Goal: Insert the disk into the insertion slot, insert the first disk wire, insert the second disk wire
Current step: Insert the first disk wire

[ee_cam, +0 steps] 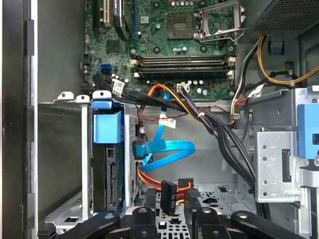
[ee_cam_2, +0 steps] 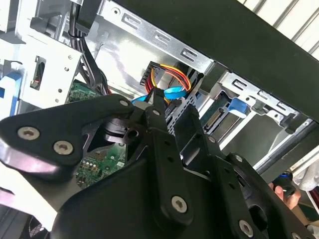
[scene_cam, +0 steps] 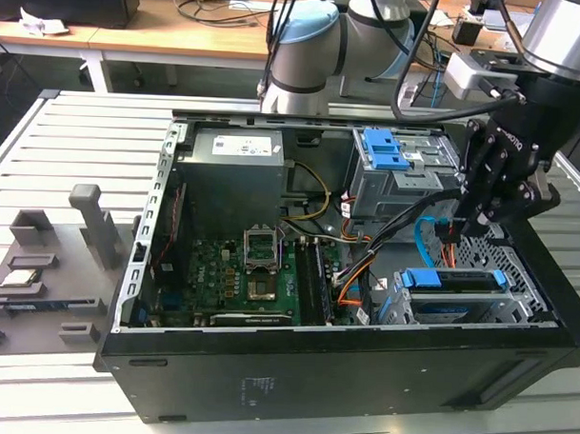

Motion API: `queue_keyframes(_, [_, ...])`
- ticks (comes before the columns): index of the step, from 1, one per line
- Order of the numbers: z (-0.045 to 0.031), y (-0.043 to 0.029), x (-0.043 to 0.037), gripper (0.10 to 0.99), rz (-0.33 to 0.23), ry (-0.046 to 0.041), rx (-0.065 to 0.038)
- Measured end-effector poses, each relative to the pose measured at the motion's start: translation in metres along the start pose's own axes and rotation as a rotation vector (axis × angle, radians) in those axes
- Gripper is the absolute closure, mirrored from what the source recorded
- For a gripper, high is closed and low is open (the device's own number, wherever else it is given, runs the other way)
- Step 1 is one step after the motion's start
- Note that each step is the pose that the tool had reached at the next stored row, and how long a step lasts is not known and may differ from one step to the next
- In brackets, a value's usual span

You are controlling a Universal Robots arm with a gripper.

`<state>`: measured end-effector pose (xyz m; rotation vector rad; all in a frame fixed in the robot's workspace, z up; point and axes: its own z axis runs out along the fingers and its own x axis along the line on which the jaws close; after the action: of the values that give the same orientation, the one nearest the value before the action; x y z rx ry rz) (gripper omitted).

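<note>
Inside the case (scene_cam: 313, 384), the disk (scene_cam: 450, 283) sits in the slot (scene_cam: 521, 299), so that step looks done. The gripper (ee_cam_2: 173, 103) is partly open and holds nothing. Its tips are just short of the first wire (ee_cam: 168, 195), whose black plug hangs free near the disk. Judgement: first-wire step in hand, and the next move calls for a square pinch on the plug. White print on the plug and the power supply label (scene_cam: 247, 145) is too small to read.

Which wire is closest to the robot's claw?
The orange, red and black bundle: its black plug sits right by the gripper. The light-blue cable lies farther.
</note>
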<state>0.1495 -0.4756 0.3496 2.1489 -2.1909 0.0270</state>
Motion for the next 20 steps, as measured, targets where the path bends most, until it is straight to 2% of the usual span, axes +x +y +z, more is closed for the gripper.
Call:
queue_keyframes(2, [0.0009,0.0000,0.0000,0.725,0.000,0.0029,0.000])
queue_keyframes(6, [0.0010,0.0000,-0.0001,0.725,0.000,0.0030,0.000])
queue_keyframes(7, [0.0010,0.0000,-0.0001,0.741,0.000,0.0031,0.000])
queue_keyframes(10, [0.0010,0.0000,-0.0001,0.914,0.000,0.0032,0.000])
queue_keyframes(13, [0.0010,0.0000,-0.0001,0.914,0.000,0.0034,0.000])
queue_keyframes(17, [0.0014,-0.0002,0.0064,0.914,0.000,0.0035,0.000])
queue_keyframes(20, [0.0021,-0.0004,0.0173,0.914,0.000,0.0034,0.000])
